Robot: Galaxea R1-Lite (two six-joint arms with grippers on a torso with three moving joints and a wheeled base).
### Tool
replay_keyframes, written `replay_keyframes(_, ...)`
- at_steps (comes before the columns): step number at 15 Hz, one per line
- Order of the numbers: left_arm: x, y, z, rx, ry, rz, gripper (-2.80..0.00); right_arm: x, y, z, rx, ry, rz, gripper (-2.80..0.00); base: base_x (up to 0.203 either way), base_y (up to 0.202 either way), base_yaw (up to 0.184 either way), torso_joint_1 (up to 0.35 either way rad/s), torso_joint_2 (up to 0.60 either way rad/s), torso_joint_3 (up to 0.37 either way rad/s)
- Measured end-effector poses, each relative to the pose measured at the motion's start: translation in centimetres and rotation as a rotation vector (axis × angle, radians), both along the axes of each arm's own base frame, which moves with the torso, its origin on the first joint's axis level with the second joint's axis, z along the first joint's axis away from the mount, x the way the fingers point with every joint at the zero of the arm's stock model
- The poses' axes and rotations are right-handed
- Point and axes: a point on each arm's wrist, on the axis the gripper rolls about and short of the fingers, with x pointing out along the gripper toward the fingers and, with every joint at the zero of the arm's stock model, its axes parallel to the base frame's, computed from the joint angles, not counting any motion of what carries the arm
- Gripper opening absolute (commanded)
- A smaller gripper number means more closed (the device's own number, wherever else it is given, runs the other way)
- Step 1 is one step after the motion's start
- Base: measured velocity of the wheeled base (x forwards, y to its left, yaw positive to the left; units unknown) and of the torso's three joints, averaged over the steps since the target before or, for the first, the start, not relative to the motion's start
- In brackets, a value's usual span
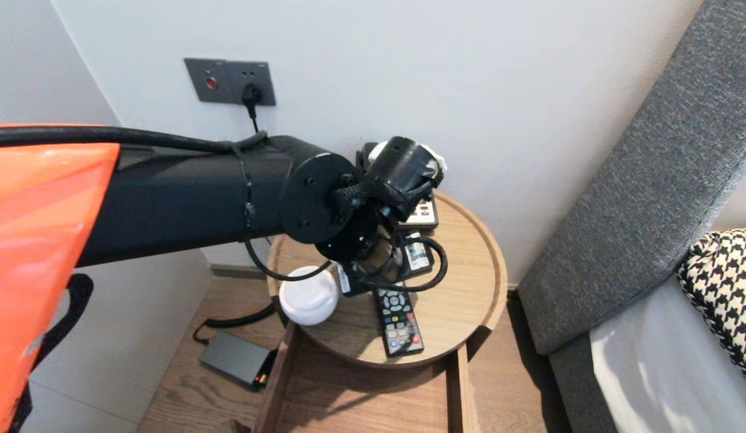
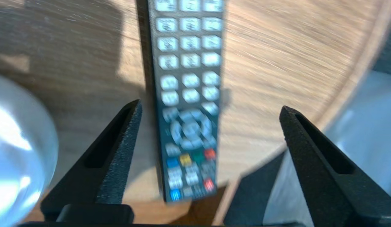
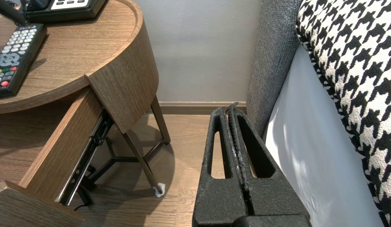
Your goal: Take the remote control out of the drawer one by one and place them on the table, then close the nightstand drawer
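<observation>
The left pincer [image 2: 210,105] hangs released over the round wooden counter [image 2: 277,47], its fingers spread wide on either side of the black remote control [image 2: 189,104], which lies flat and buttons-up between them, closer to one finger. A white dome-shaped object [image 2: 15,151] sits just outside that same finger, with a desk telephone [image 1: 422,218] beyond, by the wall. The right pincer [image 3: 230,108] hangs clenched and empty, low beside the bed [image 3: 308,164].
</observation>
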Motion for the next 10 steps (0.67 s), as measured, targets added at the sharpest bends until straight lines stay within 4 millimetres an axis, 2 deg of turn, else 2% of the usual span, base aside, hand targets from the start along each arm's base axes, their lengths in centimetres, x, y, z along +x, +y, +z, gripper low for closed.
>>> replay_keyframes(4,-1.8,1.1,3.2,-0.039,-0.065,-0.047,0.00,0.0,0.0,0.0,0.000,0.000,0.000,-2.80,0.000,0.000,0.000,0.000,0.00,0.000)
replay_keyframes(7,-3.3,2.6,5.9,-0.077,-0.108,-0.062,0.00,0.0,0.0,0.0,0.000,0.000,0.000,-2.80,0.000,0.000,0.000,0.000,0.00,0.000)
replay_keyframes(10,-5.5,4.7,7.7,-0.063,-0.122,-0.062,0.00,0.0,0.0,0.0,0.000,0.000,0.000,-2.80,0.000,0.000,0.000,0.000,0.00,0.000)
